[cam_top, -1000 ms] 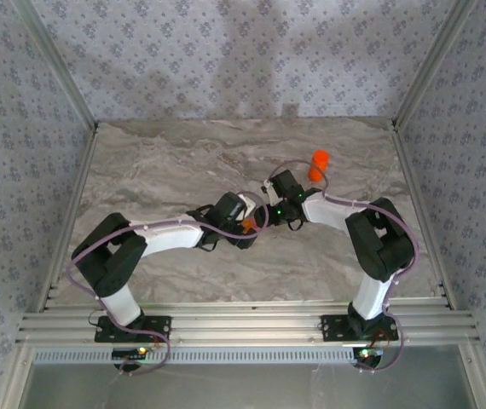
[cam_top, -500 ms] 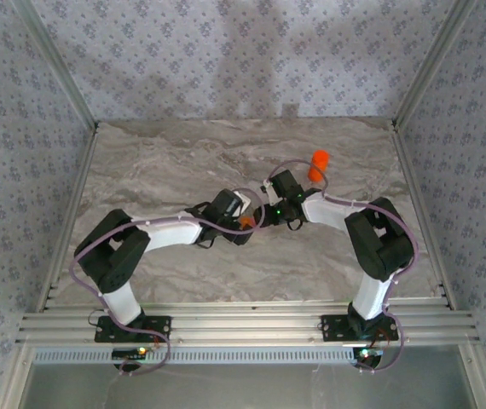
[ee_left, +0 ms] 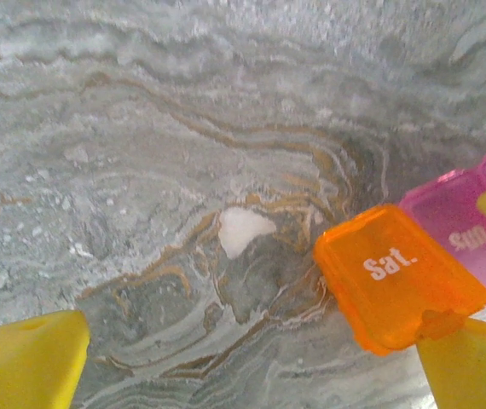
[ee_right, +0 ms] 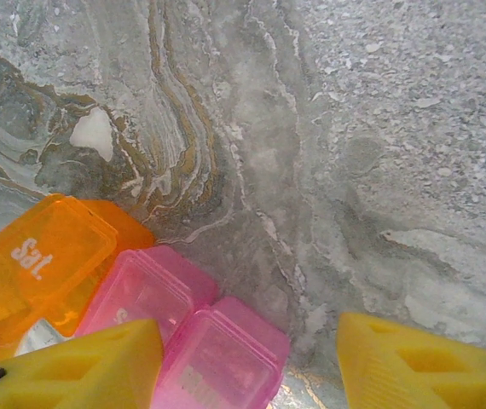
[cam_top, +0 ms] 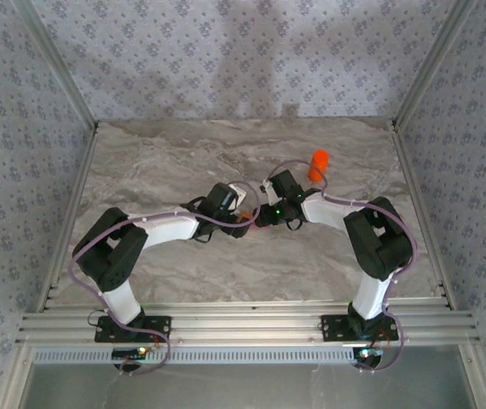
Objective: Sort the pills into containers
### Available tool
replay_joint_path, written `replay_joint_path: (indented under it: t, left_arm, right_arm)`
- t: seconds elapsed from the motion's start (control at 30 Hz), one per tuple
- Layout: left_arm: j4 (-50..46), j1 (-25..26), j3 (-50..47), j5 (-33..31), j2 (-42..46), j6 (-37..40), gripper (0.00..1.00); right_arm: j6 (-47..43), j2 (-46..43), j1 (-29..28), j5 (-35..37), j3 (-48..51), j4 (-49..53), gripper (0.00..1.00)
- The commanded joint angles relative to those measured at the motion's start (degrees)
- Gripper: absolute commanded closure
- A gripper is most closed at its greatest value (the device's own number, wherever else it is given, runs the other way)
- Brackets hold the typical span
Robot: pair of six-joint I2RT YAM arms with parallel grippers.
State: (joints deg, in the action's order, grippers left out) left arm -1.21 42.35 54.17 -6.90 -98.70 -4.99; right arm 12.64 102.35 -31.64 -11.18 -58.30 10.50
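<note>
Left tool (ee_left: 251, 366) spread wide, gripping nothing, one finger (ee_left: 473, 366) right up against orange "Sat." compartment (ee_left: 396, 277). Right tool (ee_right: 251, 362) also released, pink compartment (ee_right: 141, 294) just beside its finger. Compartments joined, sitting mid marble counter (ee_left: 183, 128). Orange bottle (cam_top: 318, 164) stands further back.

The table (cam_top: 183, 153) was surfaced in grey marble veined with ochre and white. The walls (cam_top: 243, 51) were patterned with small lilac-grey floral motifs. Of the containers (ee_left: 422, 256), the orange compartment (ee_left: 396, 277) was lettered "Sat." in white; the pink compartment (ee_left: 452, 217) was likewise lettered in white. The bottle (cam_top: 318, 164) was coloured orange-red. The fingers (ee_left: 26, 358) of the left gripper (ee_left: 251, 341) and right gripper (ee_right: 250, 328) were coloured yellow.
</note>
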Motion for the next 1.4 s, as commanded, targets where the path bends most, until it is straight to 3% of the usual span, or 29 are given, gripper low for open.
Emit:
replay_joint_path:
  t: [0.0, 0.83, 1.37]
  left_arm:
    - [1.2, -0.8, 2.4, 1.1, 0.8, -0.2, 0.02]
    - [-1.4, -4.9, 13.4, 3.2, -10.3, -3.6, 0.02]
    - [-6.9, -5.1, 13.1, 1.9, -1.9, -11.2, 0.01]
  right_arm:
    - [-0.7, 2.8, -0.1, 1.8, 1.6, 3.1, 0.42]
    - [-0.5, 3.3, -0.2, 0.6, 1.9, 2.9, 0.43]
    - [3.1, -2.9, 0.9, -3.4, 1.5, 0.2, 0.38]
